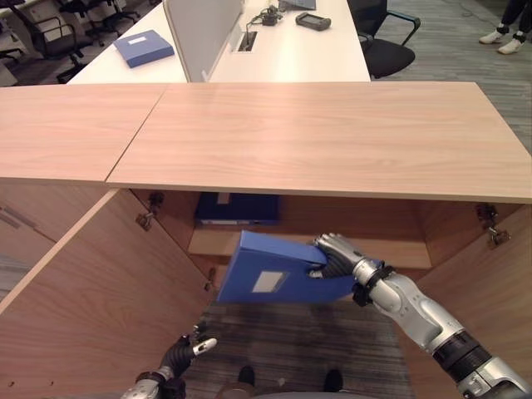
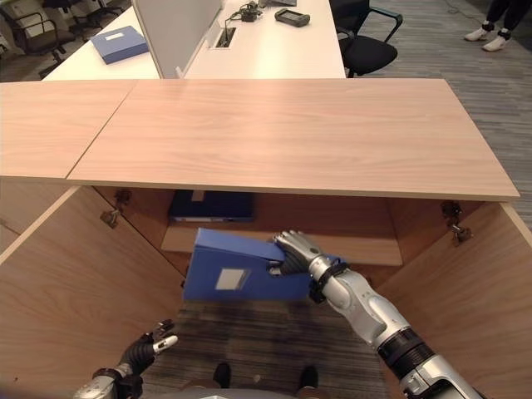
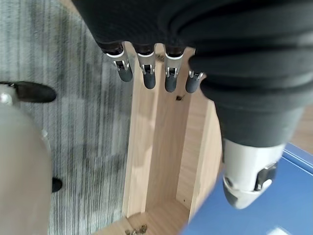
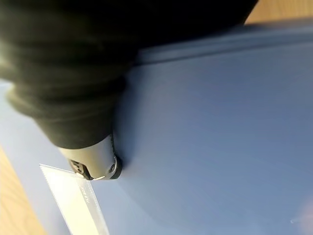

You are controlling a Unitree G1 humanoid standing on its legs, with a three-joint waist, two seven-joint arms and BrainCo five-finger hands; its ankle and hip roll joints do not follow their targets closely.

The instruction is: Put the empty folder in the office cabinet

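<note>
The right hand (image 1: 337,253) has its fingers curled over the blue folder (image 1: 278,274), tilted just before the cabinet shelf (image 1: 391,249). It could bump the shelf edge and slip. The left hand (image 1: 187,353) hangs open, lower down.

1. Blue folder (image 1: 278,272) with a pale label pocket, hanging tilted at lower centre of frame, just before the shelf edge.
2. Office cabinet (image 1: 332,137) of light wood, standing with both doors swung open, spanning mid-frame.

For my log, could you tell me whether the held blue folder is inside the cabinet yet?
Not yet: the right hand holds the blue folder tilted before the shelf.
</note>
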